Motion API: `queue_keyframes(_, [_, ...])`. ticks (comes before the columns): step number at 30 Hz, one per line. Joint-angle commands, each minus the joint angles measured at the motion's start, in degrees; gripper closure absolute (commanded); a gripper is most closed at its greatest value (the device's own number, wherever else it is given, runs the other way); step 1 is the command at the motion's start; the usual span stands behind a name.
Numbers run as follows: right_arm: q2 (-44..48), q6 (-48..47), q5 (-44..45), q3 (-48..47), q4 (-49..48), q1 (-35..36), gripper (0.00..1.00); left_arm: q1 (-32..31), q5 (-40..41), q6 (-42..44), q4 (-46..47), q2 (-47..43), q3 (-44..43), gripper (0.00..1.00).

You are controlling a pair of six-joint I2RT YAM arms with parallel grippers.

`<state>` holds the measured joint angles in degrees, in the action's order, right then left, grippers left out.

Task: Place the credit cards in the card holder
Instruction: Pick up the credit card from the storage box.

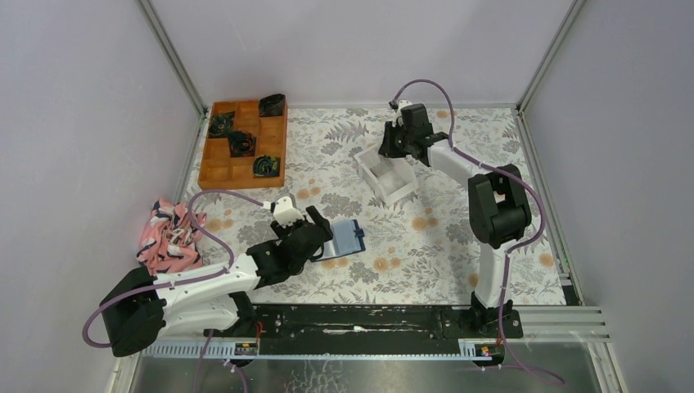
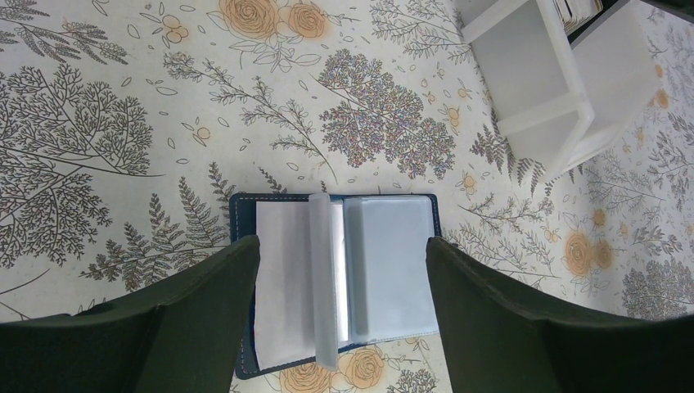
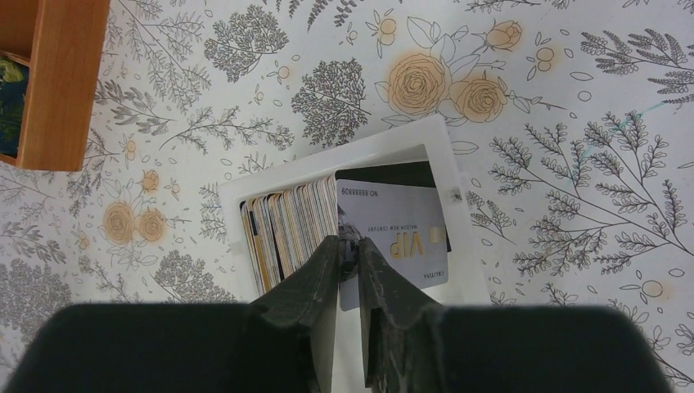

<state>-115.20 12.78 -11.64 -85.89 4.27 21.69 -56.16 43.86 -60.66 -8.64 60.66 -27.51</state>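
Note:
The card holder [image 2: 385, 262] lies open on the flowered cloth, navy outside, with pale clear pockets and one leaf standing up at the fold. My left gripper [image 2: 342, 246] hovers over it, open, a finger on either side, touching nothing. In the top view the card holder [image 1: 348, 237] sits just right of the left gripper [image 1: 315, 237]. The credit cards [image 3: 286, 221] stand packed on edge in a white box [image 3: 352, 151]. My right gripper [image 3: 349, 241] reaches into the box, closing on the edge of a grey-white credit card [image 3: 409, 229] marked VIP.
An orange wooden tray [image 1: 245, 143] with dark items stands at the back left. A pink patterned cloth [image 1: 172, 233] lies by the left wall. The white box [image 1: 389, 176] sits mid-table under the right gripper [image 1: 393, 147], its corner also in the left wrist view [image 2: 540, 123].

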Motion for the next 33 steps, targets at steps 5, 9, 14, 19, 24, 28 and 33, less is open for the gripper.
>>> queue_keyframes(5, [5.84,0.50,0.49,1.11,-0.94,1.06,0.87,0.30,0.58,1.03,2.44,-0.82,0.01,0.18])
queue_keyframes(9, [7.51,-0.77,2.84,2.35,-0.97,1.30,0.96,0.28,0.55,2.22,4.26,-1.35,0.59,0.18])
queue_keyframes(14, [11.19,-2.34,6.72,4.58,-1.61,1.66,1.00,0.28,0.50,5.11,9.54,-2.80,2.40,0.18])
queue_keyframes(19, [15.70,-4.82,11.56,6.00,-0.68,3.08,1.00,0.35,0.61,10.08,14.92,-4.34,3.22,0.18])
queue_keyframes(24, [22.00,-6.22,14.77,8.54,1.27,6.09,1.00,0.29,-0.46,14.16,17.44,-6.28,2.74,0.18])
queue_keyframes(28, [27.86,-5.45,13.38,12.10,3.24,8.37,1.00,0.35,-1.29,16.32,17.76,-9.67,3.41,0.17])
queue_keyframes(33, [36.50,-2.74,8.03,19.81,3.82,11.01,1.00,0.43,-4.70,19.21,21.49,-16.26,7.34,0.16])
